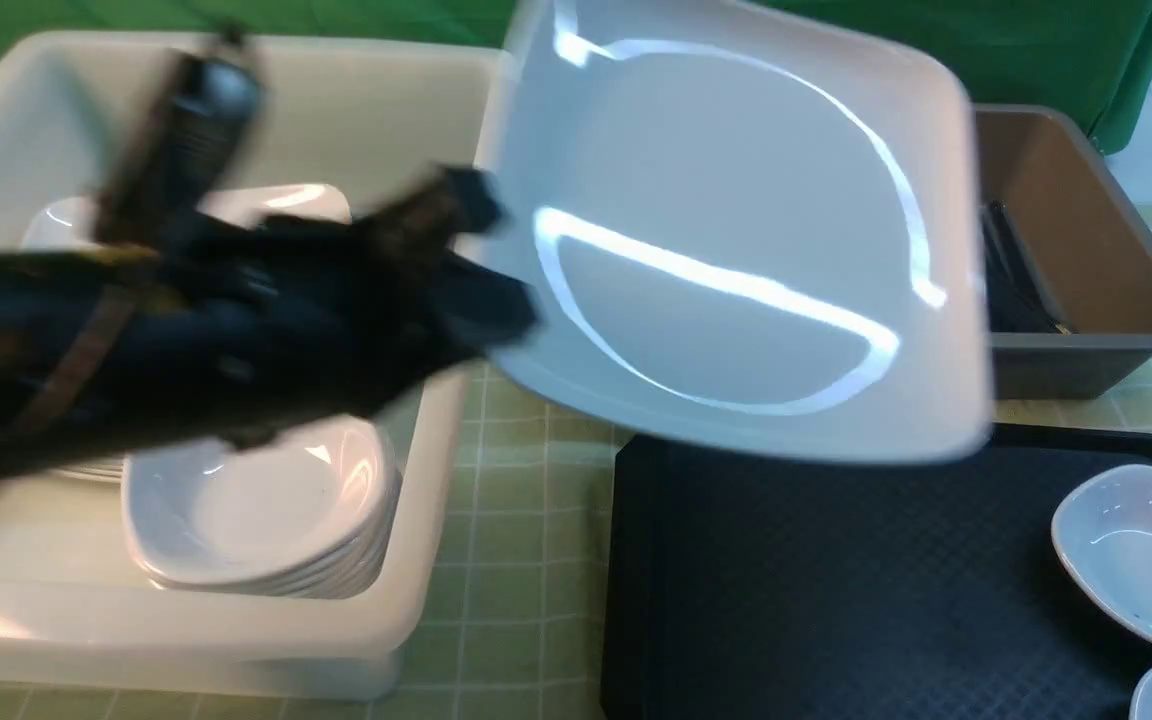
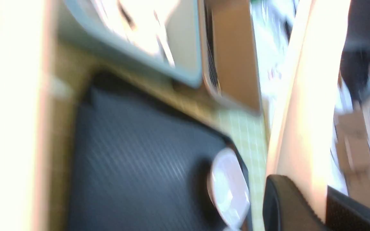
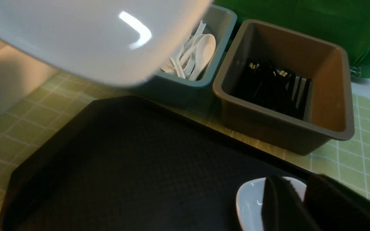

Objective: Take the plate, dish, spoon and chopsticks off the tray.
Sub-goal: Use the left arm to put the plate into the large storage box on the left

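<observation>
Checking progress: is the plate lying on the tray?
No, the plate hangs tilted above the tray, gripped at its edge by the left pincer.

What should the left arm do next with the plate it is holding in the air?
Probably carry the plate left until it hangs over the white bin's far part. The left gripper holds it by its edge, clear above the tray, and similar plates already lie in the bin, behind the stacked small dishes.
</observation>
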Robot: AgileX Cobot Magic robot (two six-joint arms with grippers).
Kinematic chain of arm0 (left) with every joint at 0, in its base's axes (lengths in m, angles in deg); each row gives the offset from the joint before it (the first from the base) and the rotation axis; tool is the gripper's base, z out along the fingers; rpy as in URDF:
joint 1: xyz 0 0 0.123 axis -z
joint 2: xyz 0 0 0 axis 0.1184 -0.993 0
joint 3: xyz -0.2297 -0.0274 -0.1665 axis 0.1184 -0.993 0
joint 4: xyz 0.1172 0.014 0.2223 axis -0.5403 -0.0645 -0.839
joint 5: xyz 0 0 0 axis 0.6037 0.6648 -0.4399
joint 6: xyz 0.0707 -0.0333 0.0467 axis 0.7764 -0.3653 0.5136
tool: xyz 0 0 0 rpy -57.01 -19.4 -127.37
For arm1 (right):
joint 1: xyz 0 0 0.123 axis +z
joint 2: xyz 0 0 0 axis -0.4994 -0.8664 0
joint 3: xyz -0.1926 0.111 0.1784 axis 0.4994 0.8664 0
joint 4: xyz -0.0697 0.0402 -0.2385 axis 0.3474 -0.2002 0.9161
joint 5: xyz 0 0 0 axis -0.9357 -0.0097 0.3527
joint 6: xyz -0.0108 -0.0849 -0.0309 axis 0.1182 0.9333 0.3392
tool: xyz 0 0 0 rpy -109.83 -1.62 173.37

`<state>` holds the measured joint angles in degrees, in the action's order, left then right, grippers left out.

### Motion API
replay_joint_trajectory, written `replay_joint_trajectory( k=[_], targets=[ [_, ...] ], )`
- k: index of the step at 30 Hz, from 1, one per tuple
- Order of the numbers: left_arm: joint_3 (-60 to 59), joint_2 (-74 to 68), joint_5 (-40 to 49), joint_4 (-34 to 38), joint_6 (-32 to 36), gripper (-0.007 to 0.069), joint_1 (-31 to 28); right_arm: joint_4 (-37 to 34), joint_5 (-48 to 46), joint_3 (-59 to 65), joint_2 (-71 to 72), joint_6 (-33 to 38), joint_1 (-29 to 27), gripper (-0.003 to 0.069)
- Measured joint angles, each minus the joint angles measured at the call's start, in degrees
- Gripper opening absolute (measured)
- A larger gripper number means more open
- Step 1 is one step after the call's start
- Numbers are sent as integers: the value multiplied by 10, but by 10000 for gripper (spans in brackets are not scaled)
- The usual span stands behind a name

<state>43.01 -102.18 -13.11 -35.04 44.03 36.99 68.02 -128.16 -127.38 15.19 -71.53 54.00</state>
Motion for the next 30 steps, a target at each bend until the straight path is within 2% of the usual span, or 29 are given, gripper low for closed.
replay_joint_trajectory(
  k=[1,4,5,7,9,10,11,13,14,17,22,25,30],
  targets=[
    [0,12,16,-9,3,11,-20,0,0,0,0,0,0,116],
    [0,63,96,-41,13,11,-138,0,0,0,0,0,0,116],
    [0,72,110,-45,23,11,-161,0,0,0,0,0,0,116],
    [0,85,139,-40,64,11,-249,0,0,0,0,0,0,117],
    [0,86,147,-21,98,11,-298,0,1,0,0,0,0,118],
    [0,78,162,25,160,11,-362,0,1,0,0,-1,0,121],
    [0,69,172,63,204,11,-402,0,1,0,0,-1,0,123],
    [0,49,191,146,289,11,-475,0,1,0,0,-1,0,124],
    [0,40,200,166,309,11,-490,0,1,0,0,-1,0,124],
    [0,-32,264,344,492,11,-630,0,1,0,0,-1,0,124],
    [1,-121,319,429,616,11,-717,0,2,0,0,-1,0,124],
    [3,-179,327,430,670,11,-727,0,2,0,0,-1,0,124],
    [35,-253,357,421,707,11,-727,0,2,0,0,-1,0,124]
  ],
)
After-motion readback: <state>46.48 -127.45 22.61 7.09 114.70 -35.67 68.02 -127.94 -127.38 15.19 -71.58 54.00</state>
